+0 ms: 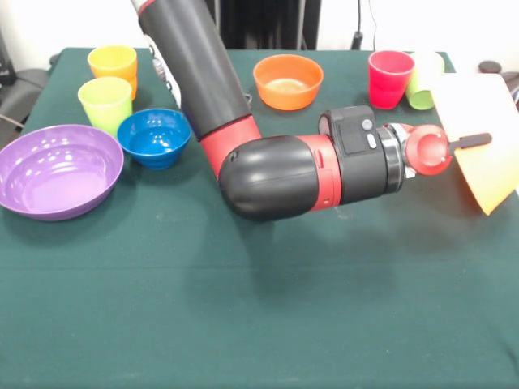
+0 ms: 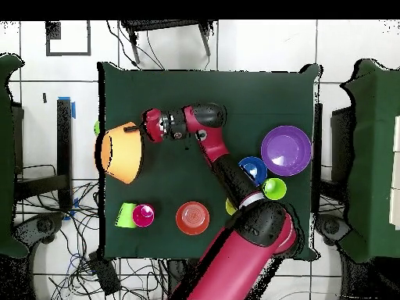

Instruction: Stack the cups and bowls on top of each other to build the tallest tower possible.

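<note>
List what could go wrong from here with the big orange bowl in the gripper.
1. The gripper holds the orange bowl by its rim alone, tilted on its side, so it may slip or swing.
2. The bowl hangs at the table's edge; if dropped, it may land off the table.
3. The red cup and a tipped green cup sit close by; a sweep could knock them.
</note>
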